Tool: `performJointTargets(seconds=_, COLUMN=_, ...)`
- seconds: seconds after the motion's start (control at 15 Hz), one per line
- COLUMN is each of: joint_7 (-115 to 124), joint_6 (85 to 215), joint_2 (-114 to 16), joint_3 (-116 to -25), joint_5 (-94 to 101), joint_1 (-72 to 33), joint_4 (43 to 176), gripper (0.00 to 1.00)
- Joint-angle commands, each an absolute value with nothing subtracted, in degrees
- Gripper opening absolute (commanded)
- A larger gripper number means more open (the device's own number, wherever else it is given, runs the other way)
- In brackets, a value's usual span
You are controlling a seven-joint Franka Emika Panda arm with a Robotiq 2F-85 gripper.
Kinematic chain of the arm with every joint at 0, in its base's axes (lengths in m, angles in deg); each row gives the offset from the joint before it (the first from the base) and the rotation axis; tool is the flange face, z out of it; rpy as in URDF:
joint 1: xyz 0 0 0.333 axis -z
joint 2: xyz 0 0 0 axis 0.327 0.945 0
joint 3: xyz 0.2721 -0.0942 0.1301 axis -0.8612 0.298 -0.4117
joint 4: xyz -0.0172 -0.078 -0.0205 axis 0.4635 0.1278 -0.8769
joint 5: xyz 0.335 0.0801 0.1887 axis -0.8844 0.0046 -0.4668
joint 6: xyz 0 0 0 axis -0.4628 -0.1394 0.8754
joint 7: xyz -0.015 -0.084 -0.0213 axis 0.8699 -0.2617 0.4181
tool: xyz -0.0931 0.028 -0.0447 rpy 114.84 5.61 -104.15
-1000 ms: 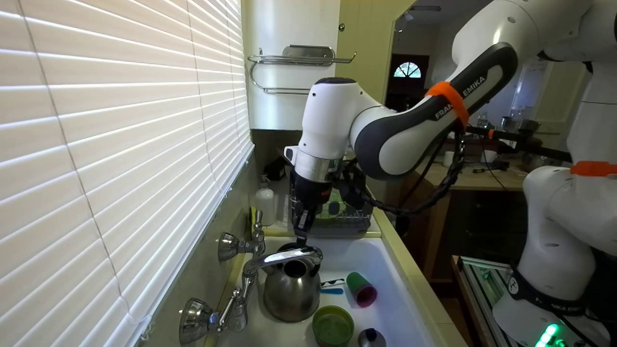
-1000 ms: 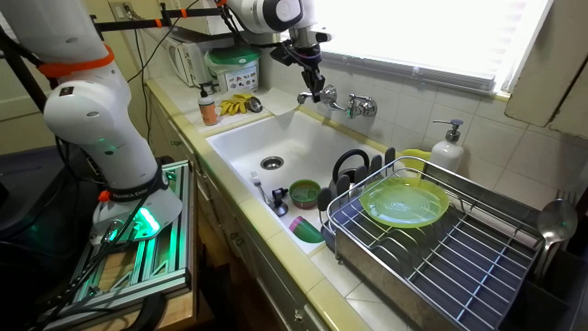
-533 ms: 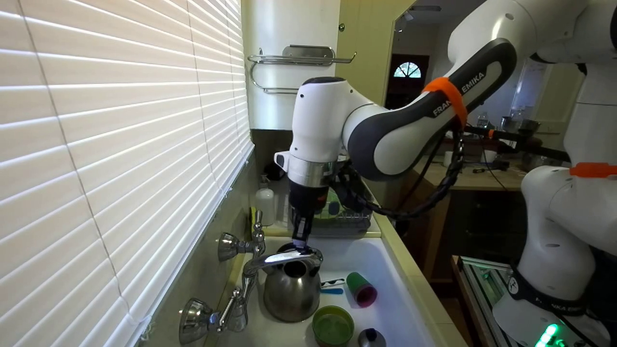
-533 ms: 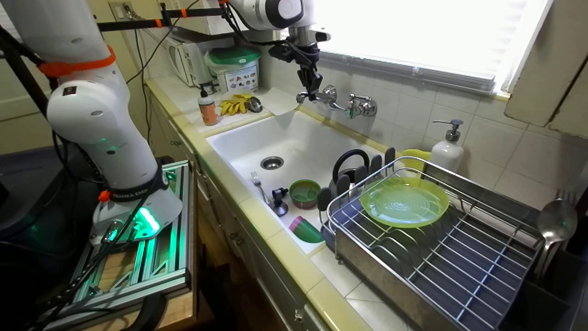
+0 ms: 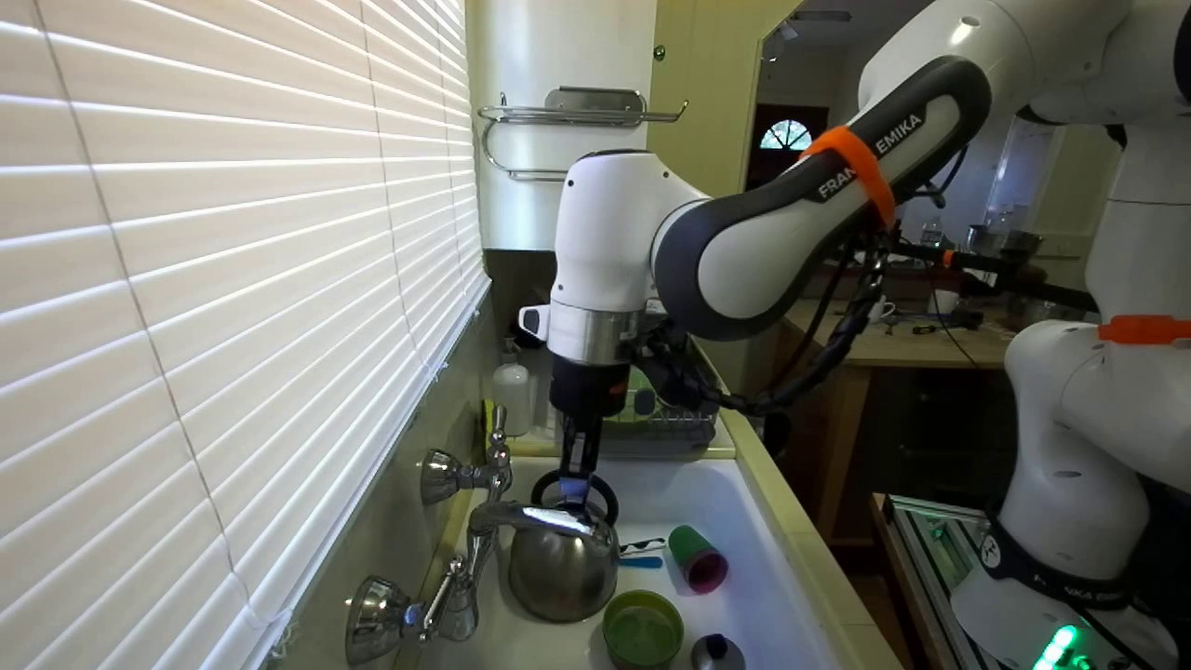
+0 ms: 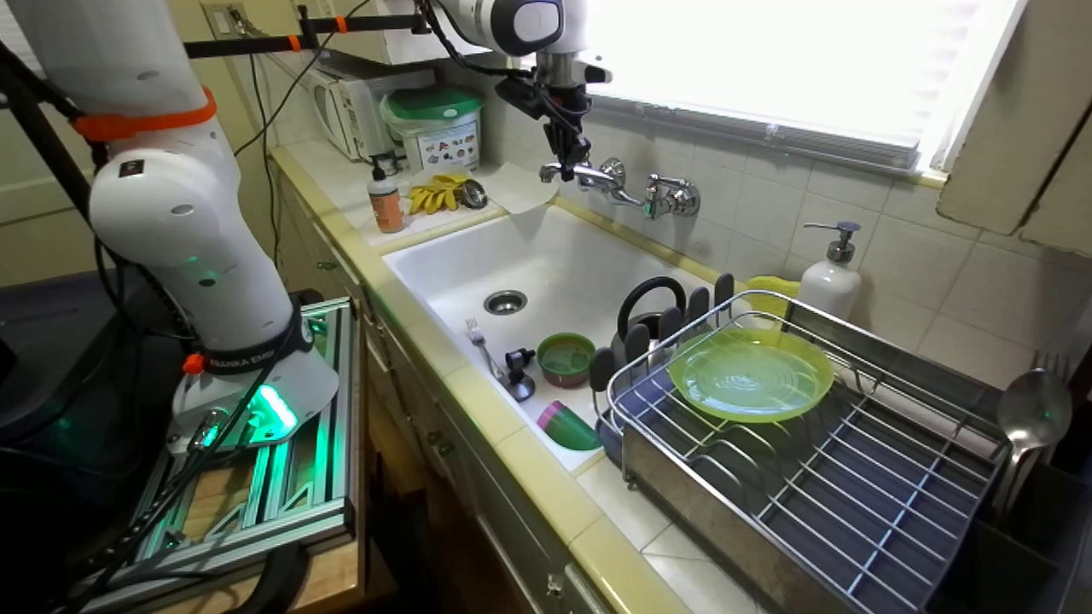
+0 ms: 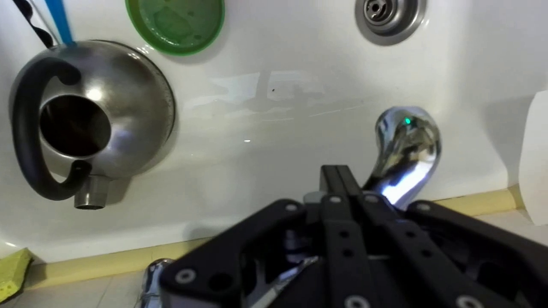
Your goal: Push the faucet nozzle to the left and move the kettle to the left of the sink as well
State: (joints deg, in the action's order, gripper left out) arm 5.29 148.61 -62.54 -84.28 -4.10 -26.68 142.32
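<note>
The shiny silver faucet nozzle reaches out over the sink and also shows in an exterior view and in the wrist view. My gripper is shut with its fingertips together and nothing between them. It stands right against the nozzle's side, seemingly touching it, pointing down, as an exterior view shows. The silver kettle with its black arched handle stands upright in the sink, apart from the gripper. In an exterior view the nozzle crosses in front of the kettle; elsewhere the dish rack hides most of it.
A green bowl, a green and pink cup, a fork and a small metal item lie in the sink. A dish rack stands beside it. Tap handles stick out from the wall. Yellow gloves and paper lie on the counter.
My gripper has moved sideways. The nozzle's tip has swung a little away from the dish rack. The kettle stays in place; its handle shows more.
</note>
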Motion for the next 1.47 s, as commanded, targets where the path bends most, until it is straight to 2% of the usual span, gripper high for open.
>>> performJointTargets(seconds=0.0, joint_7=3.8, joint_6=148.1, joint_2=-59.8, joint_3=-85.0, joint_5=-8.1, joint_1=-28.3, joint_4=138.6, gripper=0.0)
performJointTargets(seconds=0.47, joint_7=-6.7, joint_6=152.5, joint_2=-55.7, joint_3=-84.7, joint_5=-5.6, joint_1=-30.3, joint_4=135.6, gripper=0.0)
performJointTargets(seconds=0.93, joint_7=-14.5, joint_6=140.4, joint_2=-65.0, joint_3=-81.9, joint_5=11.3, joint_1=-29.8, joint_4=143.0, gripper=0.0)
performJointTargets(seconds=1.2, joint_7=-14.5, joint_6=143.1, joint_2=-67.1, joint_3=-79.9, joint_5=14.6, joint_1=-26.7, joint_4=146.9, gripper=0.0)
performJointTargets(seconds=1.27, joint_7=-13.2, joint_6=144.4, joint_2=-67.3, joint_3=-79.4, joint_5=14.7, joint_1=-26.0, joint_4=147.9, gripper=0.26)
performJointTargets(seconds=1.33, joint_7=-12.4, joint_6=145.6, joint_2=-67.3, joint_3=-78.9, joint_5=15.1, joint_1=-25.3, joint_4=148.6, gripper=0.27)
performJointTargets(seconds=1.4, joint_7=-10.6, joint_6=147.0, joint_2=-67.0, joint_3=-78.4, joint_5=16.0, joint_1=-24.5, joint_4=149.1, gripper=0.34)
